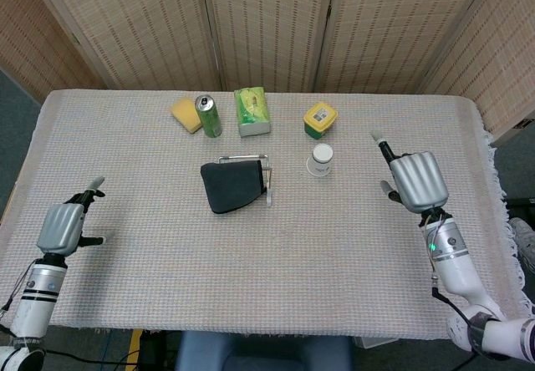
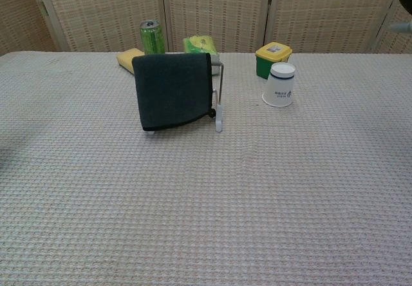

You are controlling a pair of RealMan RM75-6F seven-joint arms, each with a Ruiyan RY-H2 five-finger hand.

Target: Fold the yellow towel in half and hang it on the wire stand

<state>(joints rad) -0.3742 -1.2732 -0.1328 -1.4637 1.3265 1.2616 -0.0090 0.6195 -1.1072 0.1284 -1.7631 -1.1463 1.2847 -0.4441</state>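
- The right hand [image 1: 418, 180], silver-backed, hovers near the right edge of the table with its fingers spread and nothing in them.
- The left hand [image 1: 60, 226] hangs near the front left corner, likewise empty with its fingers apart; the chest view shows neither hand properly.
- Well apart from both, near the middle of the woven beige tablecloth [image 1: 251, 262], stands the thin wire stand [image 2: 219, 99], with a dark, charcoal-coloured towel [image 2: 174, 90] draped over its top bar and hanging down its near side.
- This cloth looks dark grey rather than yellow; judged from how it lies, the hanging step seems done.
- The towel should handle as light and limp: it will sag and slide off the bar if pulled from one side only.
- Best hold, I judge, is a pinch at its lower free corners or along the fold at the bar, lifting evenly so the light stand does not tip.
- Behind the stand, along the back edge: a yellow sponge-like block [image 1: 185, 113], a green drink can [image 1: 208, 115], a green-and-yellow packet [image 1: 252, 110], a yellow-lidded green tub [image 1: 320, 119].
- A white paper cup [image 1: 319, 160] stands upside down just right of the stand.
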